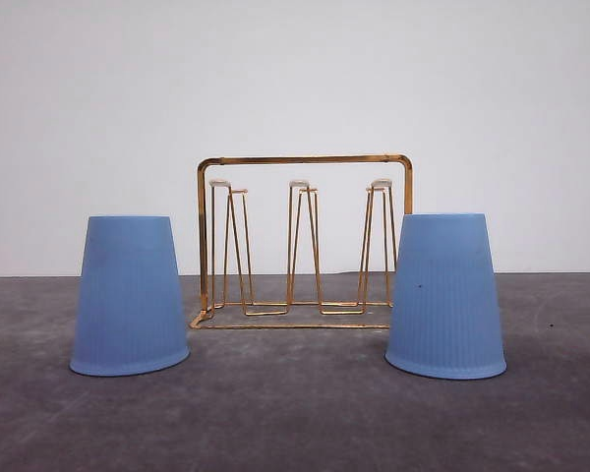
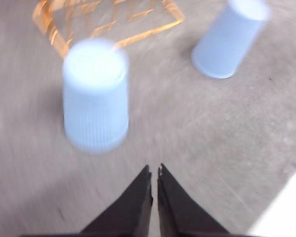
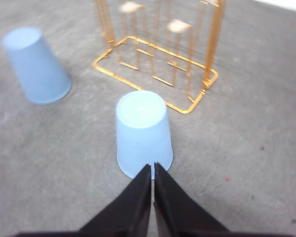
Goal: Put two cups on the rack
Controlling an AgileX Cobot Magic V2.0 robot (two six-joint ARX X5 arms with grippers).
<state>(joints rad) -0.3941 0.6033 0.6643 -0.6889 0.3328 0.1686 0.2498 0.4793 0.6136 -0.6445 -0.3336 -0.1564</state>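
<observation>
Two cups, mouth-down on the grey surface (image 1: 295, 423): left cup (image 1: 130, 295) and right cup (image 1: 445, 295) flank one gold rack (image 1: 305, 241), pegs bare; six pegs, likely, wrist views blurred. Left gripper (image 2: 154, 173) and right gripper (image 3: 153, 168): fingers closed, holding nothing, each above its near cup. Step: open wide, straddle the ribbed wall, squeeze gently.

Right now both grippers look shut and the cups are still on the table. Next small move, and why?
Probably open the right gripper: its fingers are pressed together well up and away from the right cup, which stands upside down on the table beside the rack. Shut jaws cannot take the cup. The left gripper is also shut, farther from the left cup.
</observation>
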